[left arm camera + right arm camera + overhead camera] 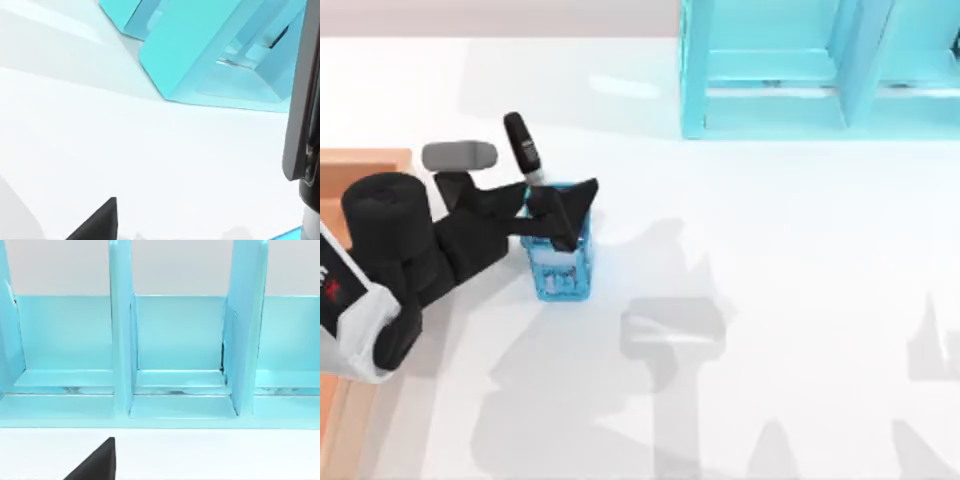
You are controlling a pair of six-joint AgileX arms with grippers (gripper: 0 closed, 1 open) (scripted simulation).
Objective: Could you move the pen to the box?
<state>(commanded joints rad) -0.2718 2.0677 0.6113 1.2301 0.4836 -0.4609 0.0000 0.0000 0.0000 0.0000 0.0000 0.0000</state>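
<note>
Rising out of the small blue mesh cup [558,262], the pen [523,148] shows a thick black cap at its upper end and a silver-grey barrel with dark markings below it. Its long axis runs tilted in the top view, the capped end leaning toward the far left and the barrel end pointing down into the cup's mouth. In the left wrist view the pen [302,125] appears close at the picture's edge as a dark upright bar with a grey band.

The left gripper [542,203] is at the cup's rim, its black fingers set on either side of the barrel just above the cup; they are still open, not yet closed on the pen. One dark fingertip [97,222] shows in the left wrist view.

The cup stands on the white worktop [770,300], left of centre. The box [350,165], with an orange-brown base and paler rim, lies at the worktop's left edge, partly covered by the left arm, which stretches between box and cup. The big cyan shelf unit [790,70] stands at the far right of the worktop, well apart from the pen. The right wrist view faces the shelf unit's [175,350] compartments, with a dark finger [97,462] of the right gripper low in the picture; whether that gripper is apart or together cannot be told.
</note>
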